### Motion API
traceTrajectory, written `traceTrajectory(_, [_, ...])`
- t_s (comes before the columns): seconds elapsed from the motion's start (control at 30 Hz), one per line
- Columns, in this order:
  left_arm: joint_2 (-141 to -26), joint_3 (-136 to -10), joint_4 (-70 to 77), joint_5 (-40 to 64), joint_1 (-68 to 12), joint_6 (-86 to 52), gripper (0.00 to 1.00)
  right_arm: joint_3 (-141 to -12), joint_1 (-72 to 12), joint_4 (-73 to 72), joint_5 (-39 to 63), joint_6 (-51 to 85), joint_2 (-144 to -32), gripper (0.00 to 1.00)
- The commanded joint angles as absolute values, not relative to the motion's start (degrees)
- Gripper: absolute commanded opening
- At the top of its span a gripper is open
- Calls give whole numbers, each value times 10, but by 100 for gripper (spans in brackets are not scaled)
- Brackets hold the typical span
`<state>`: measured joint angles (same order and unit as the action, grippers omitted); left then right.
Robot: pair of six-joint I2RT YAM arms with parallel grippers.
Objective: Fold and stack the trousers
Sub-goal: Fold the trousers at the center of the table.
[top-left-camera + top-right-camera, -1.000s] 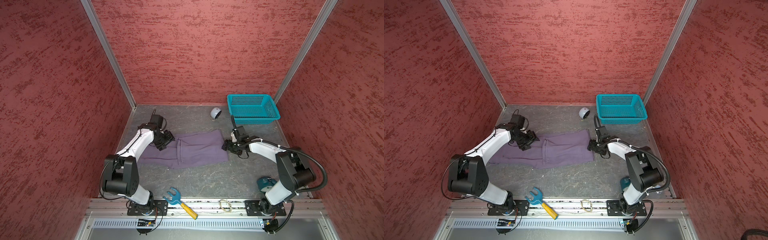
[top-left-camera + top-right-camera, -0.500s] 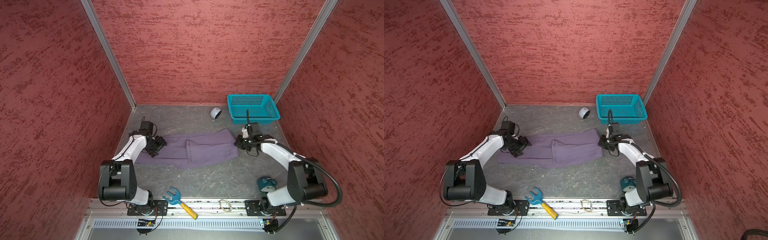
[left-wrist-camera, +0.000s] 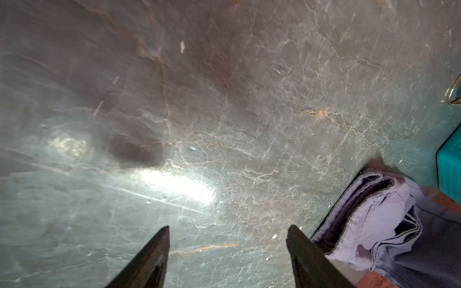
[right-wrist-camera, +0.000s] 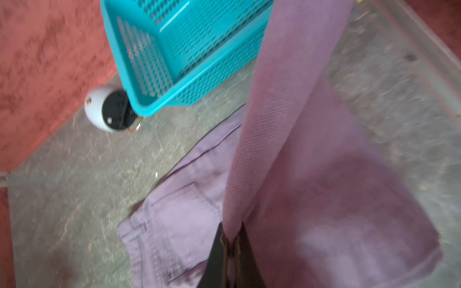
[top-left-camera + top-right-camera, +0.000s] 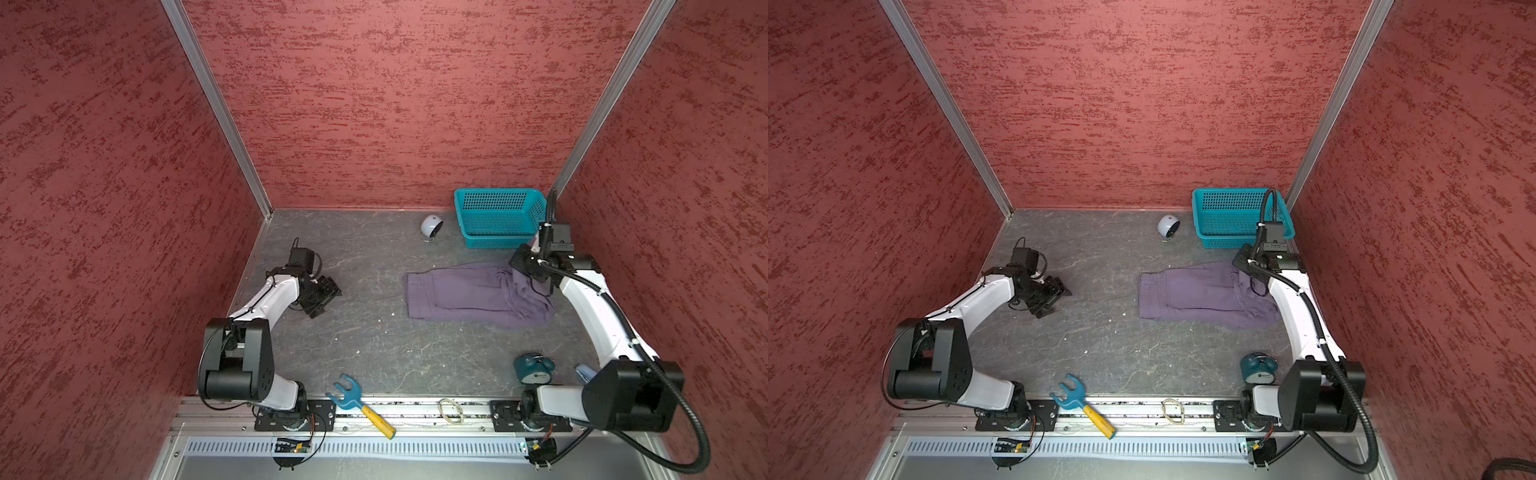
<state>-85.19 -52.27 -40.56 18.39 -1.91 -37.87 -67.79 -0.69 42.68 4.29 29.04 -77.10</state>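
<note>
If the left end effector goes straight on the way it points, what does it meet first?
Probably the bare grey table: the open left end effector tilts down at it. The trousers lie off to one side.

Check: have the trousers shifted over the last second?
Yes. The trousers slid toward the robot's right, now lying just in front of the teal basket, the right tool shut on them.

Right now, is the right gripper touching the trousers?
Touching. The right wrist view shows the right gripper shut on a fold of the trousers.
</note>
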Motion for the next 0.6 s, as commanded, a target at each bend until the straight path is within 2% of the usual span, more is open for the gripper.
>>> traceTrajectory(0.0, [-862, -533, -370, 200, -36, -388, 75, -707, -69, 422, 37, 305, -785, 0])
traceTrajectory(0.23, [-900, -572, -353, 210, -86, -399, 76, -746, -198, 411, 28, 338, -848, 0])
traceTrajectory(0.57, [-944, -574, -315, 234, -120, -409, 77, -792, -303, 385, 38, 368, -930, 0])
